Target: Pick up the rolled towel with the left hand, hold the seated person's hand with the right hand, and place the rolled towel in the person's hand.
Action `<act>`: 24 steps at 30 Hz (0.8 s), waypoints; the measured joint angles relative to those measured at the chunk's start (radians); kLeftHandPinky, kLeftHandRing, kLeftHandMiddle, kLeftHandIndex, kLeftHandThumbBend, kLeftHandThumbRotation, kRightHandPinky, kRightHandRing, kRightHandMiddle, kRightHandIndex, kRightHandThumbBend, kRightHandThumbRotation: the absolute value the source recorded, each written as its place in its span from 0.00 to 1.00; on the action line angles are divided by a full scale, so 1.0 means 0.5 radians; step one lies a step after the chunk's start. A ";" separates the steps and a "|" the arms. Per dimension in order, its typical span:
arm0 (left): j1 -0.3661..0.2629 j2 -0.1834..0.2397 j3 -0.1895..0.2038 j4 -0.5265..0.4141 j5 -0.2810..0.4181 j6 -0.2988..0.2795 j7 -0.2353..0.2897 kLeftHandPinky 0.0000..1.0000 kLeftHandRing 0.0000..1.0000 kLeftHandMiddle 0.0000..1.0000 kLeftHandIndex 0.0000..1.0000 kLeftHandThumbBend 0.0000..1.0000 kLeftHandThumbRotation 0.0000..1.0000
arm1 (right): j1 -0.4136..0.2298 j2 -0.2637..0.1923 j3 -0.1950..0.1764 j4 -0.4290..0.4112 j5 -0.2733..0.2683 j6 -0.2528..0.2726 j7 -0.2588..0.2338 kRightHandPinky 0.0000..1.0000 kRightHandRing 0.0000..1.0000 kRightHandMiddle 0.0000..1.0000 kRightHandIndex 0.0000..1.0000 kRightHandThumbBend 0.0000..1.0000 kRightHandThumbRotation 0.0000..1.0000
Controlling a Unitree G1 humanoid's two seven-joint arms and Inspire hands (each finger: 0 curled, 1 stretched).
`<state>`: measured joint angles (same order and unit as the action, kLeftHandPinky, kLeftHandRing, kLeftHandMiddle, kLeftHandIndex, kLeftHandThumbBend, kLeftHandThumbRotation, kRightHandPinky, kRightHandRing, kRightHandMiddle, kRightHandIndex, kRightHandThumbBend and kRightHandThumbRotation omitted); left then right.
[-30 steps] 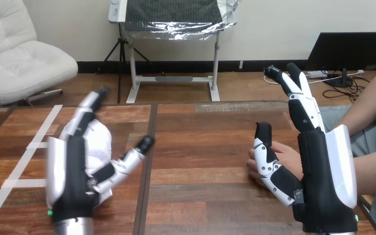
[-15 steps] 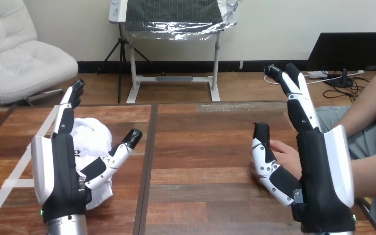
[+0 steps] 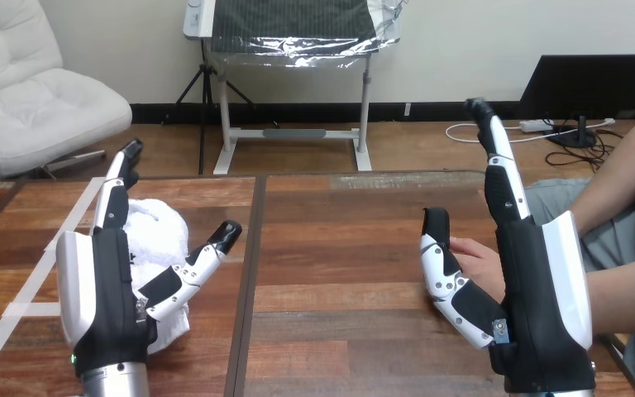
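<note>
Your left hand (image 3: 103,289) is spread, fingers straight, beside the soft white rolled towel (image 3: 161,236) on the plank-wood tabletop (image 3: 339,248); right hand (image 3: 537,306) spread too, the person's hand (image 3: 481,263) below and beyond it.

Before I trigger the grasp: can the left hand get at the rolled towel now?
Probably yes: the left hand is open, and the rolled towel lies below and beyond it, nothing blocking.

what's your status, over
Left hand open at rolled towel, no grip. Right hand open, person's hand below and beyond it, not held. Towel on table, nothing blocking.
</note>
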<state>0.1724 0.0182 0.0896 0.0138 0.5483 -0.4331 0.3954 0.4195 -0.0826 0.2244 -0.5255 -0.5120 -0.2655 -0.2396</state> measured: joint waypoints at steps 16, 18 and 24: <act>0.000 0.008 -0.019 -0.079 0.350 0.477 0.137 0.82 0.92 0.95 0.97 0.93 0.59 | -0.023 0.003 0.002 0.000 -0.016 0.000 0.003 1.00 1.00 1.00 1.00 0.00 0.00; 0.000 0.008 -0.025 -0.091 0.384 0.536 0.141 0.82 0.92 0.95 0.97 0.94 0.61 | -0.026 0.003 0.002 0.000 -0.017 0.000 0.005 1.00 1.00 1.00 1.00 0.00 0.00; 0.000 0.012 -0.069 -0.137 0.578 0.763 0.156 0.84 0.92 0.96 0.99 0.97 0.69 | -0.039 0.006 0.002 0.000 -0.024 0.002 0.008 1.00 1.00 1.00 1.00 0.00 0.00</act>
<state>0.1724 0.0241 0.0548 -0.0545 0.8372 -0.0516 0.4735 0.4001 -0.0796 0.2254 -0.5253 -0.5241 -0.2646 -0.2354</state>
